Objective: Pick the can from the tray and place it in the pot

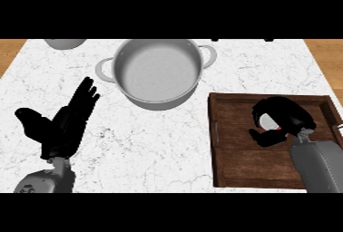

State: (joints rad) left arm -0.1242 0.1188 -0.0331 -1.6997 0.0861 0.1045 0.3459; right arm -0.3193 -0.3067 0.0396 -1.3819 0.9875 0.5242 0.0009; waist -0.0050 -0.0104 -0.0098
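The right robot hand (285, 118) curls round the can (271, 121) over the tray (231, 136); the left robot hand (64, 122) rests open, fingers up, on the counter (154, 145).

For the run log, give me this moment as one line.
stage: grasping | right hand: curled round can over tray | left hand: open, resting on the left | pot: holds nothing

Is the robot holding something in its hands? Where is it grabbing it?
The right hand curls round the can over the tray, gripping its sides. The left hand holds nothing.
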